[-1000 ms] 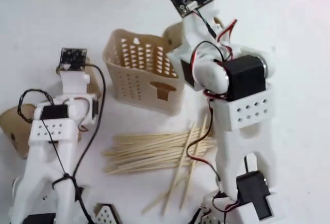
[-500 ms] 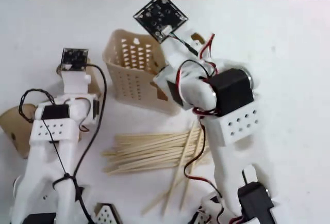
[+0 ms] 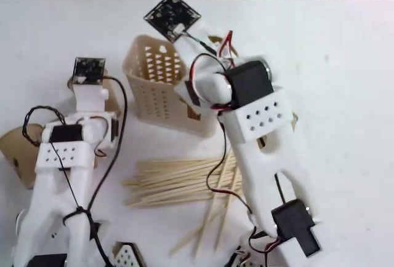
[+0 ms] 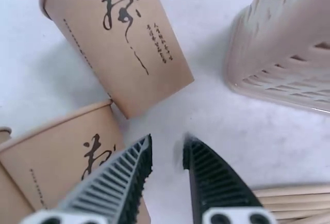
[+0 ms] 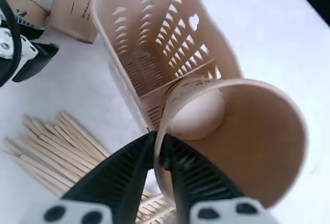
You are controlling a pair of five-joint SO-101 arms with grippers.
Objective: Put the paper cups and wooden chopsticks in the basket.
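My right gripper (image 5: pixel 161 144) is shut on the rim of a paper cup (image 5: pixel 247 131), held tilted just above the near wall of the cream slotted basket (image 5: pixel 154 43). In the high view that arm leans over the basket's (image 3: pixel 154 76) right side. My left gripper (image 4: pixel 167 144) hangs slightly open over bare table with nothing between its fingers. It sits between the basket (image 4: pixel 289 43) and two paper cups lying on their sides, one cup (image 4: pixel 118 43) ahead and another cup (image 4: pixel 67 152) beside a finger. A pile of wooden chopsticks (image 3: pixel 178 181) lies in front of the basket.
One more paper cup (image 3: pixel 15 150) lies at the table's left edge beside the left arm. A few chopsticks (image 3: pixel 212 218) stick out crosswise from the pile toward the right arm's base. The white table (image 3: pixel 345 64) stretches wide to the right.
The right arm has swung left with the paper cup, from beside the basket's right corner to over the basket. The left arm has stayed still.
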